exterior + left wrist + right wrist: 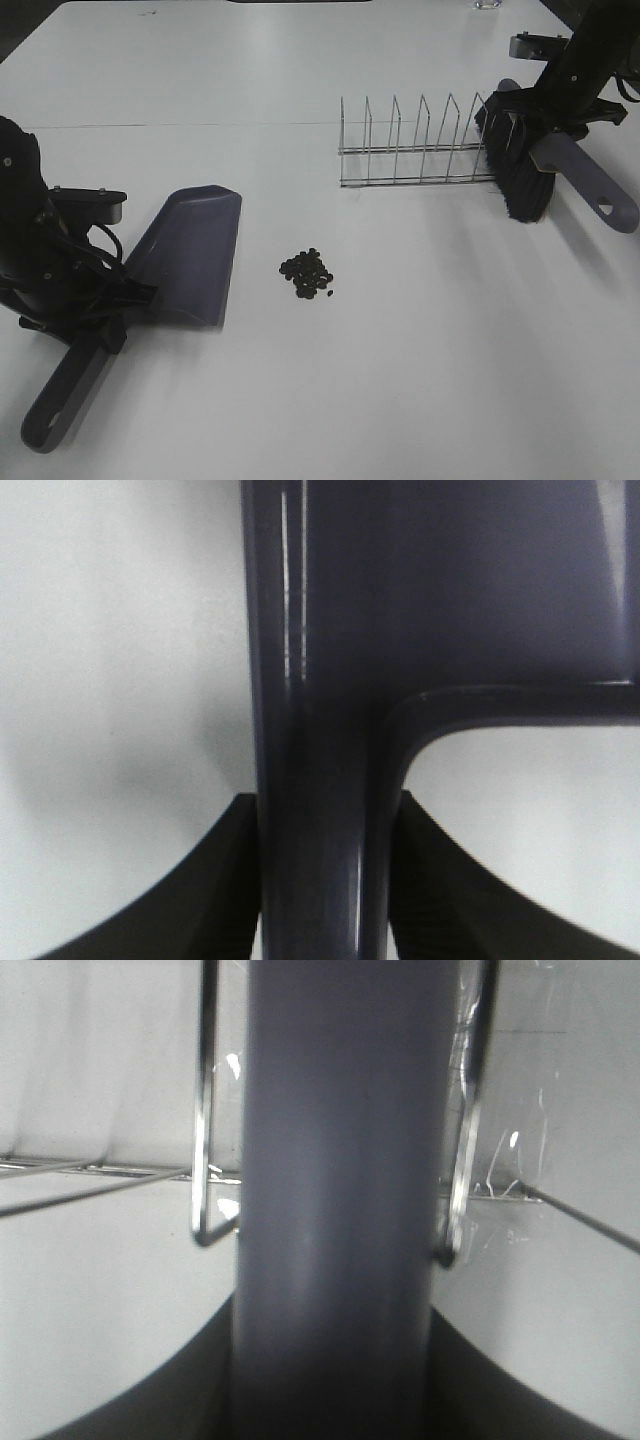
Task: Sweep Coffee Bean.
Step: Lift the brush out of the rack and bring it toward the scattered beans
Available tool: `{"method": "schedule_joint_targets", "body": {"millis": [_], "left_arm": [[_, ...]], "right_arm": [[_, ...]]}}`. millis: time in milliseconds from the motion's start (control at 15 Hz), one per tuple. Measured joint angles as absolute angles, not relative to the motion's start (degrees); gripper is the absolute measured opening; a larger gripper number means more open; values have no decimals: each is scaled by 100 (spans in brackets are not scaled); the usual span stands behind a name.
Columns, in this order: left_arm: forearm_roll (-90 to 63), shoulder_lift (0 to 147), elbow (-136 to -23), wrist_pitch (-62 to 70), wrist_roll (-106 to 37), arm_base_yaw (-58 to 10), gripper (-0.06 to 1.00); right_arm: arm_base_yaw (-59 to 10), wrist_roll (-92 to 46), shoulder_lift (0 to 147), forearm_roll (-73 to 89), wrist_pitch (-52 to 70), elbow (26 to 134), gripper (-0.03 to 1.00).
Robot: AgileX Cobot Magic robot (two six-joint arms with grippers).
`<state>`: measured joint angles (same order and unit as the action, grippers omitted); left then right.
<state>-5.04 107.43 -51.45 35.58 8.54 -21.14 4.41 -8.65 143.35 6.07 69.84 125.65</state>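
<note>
A small pile of dark coffee beans (309,273) lies on the white table near the middle. The purple-grey dustpan (188,252) lies flat to the left of the beans, its mouth toward the right. My left gripper (112,310) is shut on the dustpan's handle (320,810), fingers on both sides. At the back right, my right gripper (548,125) is shut on the brush's grey handle (335,1210). The brush (518,165) with black bristles stands at the right end of the wire rack (420,140).
The chrome wire rack with several upright dividers stands behind and right of the beans; its wires (205,1110) show beside the brush handle. The table's far edge (300,3) is at the back.
</note>
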Motion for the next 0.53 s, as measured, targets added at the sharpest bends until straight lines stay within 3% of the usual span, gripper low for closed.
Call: {"method": "schedule_joint_targets", "body": {"millis": [533], "left_arm": [[-372,10743,-5145,3558,854,-2114,33]], "right_arm": [[441,-579,14330,647,6984,12565,30]]}}
